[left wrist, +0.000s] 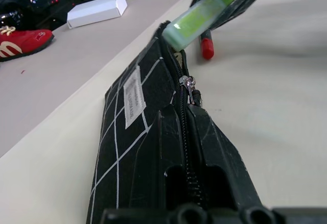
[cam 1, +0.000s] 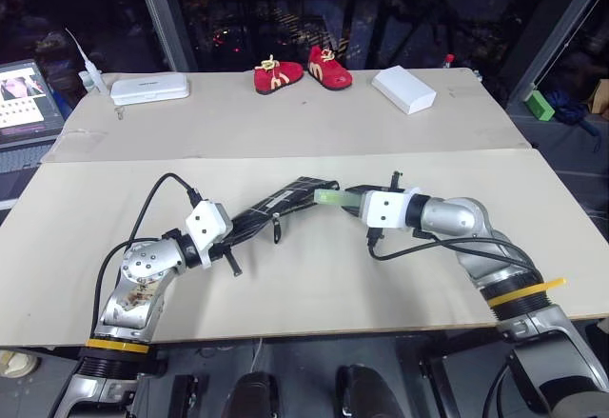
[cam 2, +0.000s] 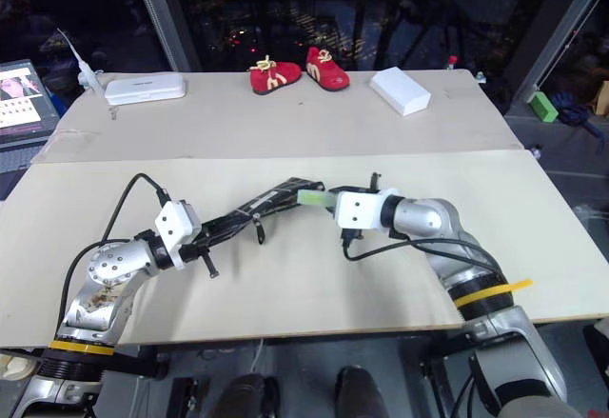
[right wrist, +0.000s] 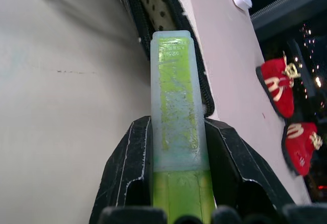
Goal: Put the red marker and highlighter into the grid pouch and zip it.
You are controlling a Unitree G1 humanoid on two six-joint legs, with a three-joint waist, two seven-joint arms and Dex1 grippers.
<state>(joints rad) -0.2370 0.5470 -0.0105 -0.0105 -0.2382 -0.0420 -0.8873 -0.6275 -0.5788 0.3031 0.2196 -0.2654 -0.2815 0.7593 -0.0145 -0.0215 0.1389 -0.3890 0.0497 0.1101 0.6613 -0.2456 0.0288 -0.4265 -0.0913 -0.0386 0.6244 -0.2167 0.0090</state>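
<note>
1. Pale wooden table [cam 1: 314,275] stands before dark windows; at its far edge lie a white case [cam 1: 149,88], two red shoes [cam 1: 302,70] and a white box [cam 1: 403,89].
2. The grid pouch [left wrist: 138,132] is held up above mid-table, running from near-left to far-right, its zipper open at the far-right end.
3. The left gripper [cam 1: 226,237] is pressed together on the pouch's near-left end.
4. The right gripper [right wrist: 176,147] pinches the highlighter [right wrist: 174,101] between both fingers, its pale end pointing left at the pouch's open mouth, just at the opening.
5. The red marker [left wrist: 205,48] lies on the table just beside the pouch's far-right end, under the raised highlighter.
</note>
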